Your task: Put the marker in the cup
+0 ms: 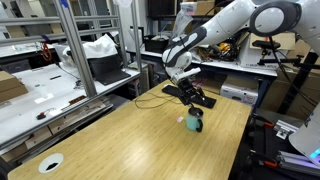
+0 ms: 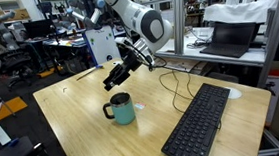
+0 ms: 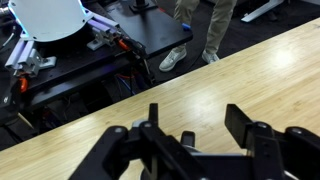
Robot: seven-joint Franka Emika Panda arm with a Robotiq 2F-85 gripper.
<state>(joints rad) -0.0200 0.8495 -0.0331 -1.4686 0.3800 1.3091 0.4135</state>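
The cup (image 2: 123,110) is a teal mug with a side handle, standing upright on the wooden table; it also shows in an exterior view (image 1: 194,122). My gripper (image 2: 112,82) hangs steeply tilted above and behind the cup, also visible in an exterior view (image 1: 199,100). In the wrist view the jaws (image 3: 193,112) stand wide apart with bare table wood between them, so the gripper is open and empty. I cannot make out the marker in any view. The cup is partly visible at the bottom of the wrist view.
A long black keyboard (image 2: 197,125) lies beside the cup towards the table's edge. A flat white disc with a dark centre (image 1: 50,162) sits at a table corner. A black cable (image 2: 176,82) runs across the table behind the gripper. Racks and benches surround the table.
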